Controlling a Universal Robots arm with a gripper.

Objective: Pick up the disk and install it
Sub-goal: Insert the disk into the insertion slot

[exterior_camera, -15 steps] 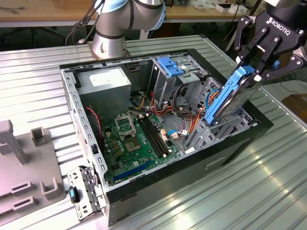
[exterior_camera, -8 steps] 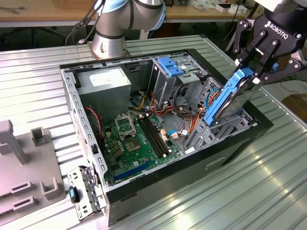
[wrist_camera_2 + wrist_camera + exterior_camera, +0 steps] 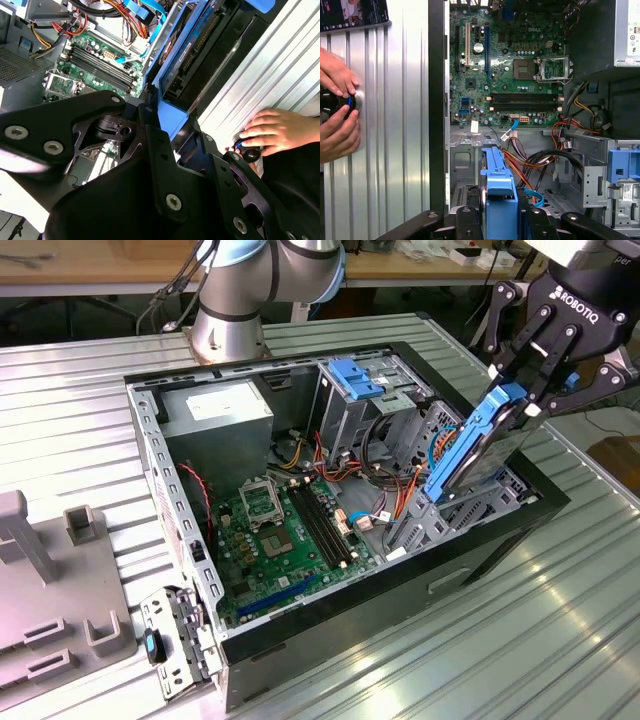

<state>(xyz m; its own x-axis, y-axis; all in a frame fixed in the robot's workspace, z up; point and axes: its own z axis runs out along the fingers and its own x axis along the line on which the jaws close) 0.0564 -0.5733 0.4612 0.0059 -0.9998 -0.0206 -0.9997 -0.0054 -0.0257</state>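
Blue-railed disk (image 3: 462,455) clamped between fingers of gripper (image 3: 520,392) at exterior view's right, over far corner of case (image 3: 330,640). Long axis steeply tilted: upper end in gripper, lower end down-left, at mouth of bay (image 3: 432,525). Judged not yet seated.

- We mark the disk (image 3: 475,448): dark grey body, bright blue carrier rail along its edge.
- We show the gripper (image 3: 520,390) in black, with white lettering on its body.
- We find the motherboard (image 3: 280,530) green, crossed by black slots.
- The case (image 3: 400,590) has a black outer rim; we see bare grey metal inside.
- The bracket (image 3: 355,375) atop the drive cage shares that bright blue.
- Among the cables (image 3: 400,485) we count red, orange, yellow and black strands.
- The table (image 3: 520,640) is silver, ribbed in parallel stripes.
- The arm (image 3: 228,320) is silver, with a pale blue joint cap.
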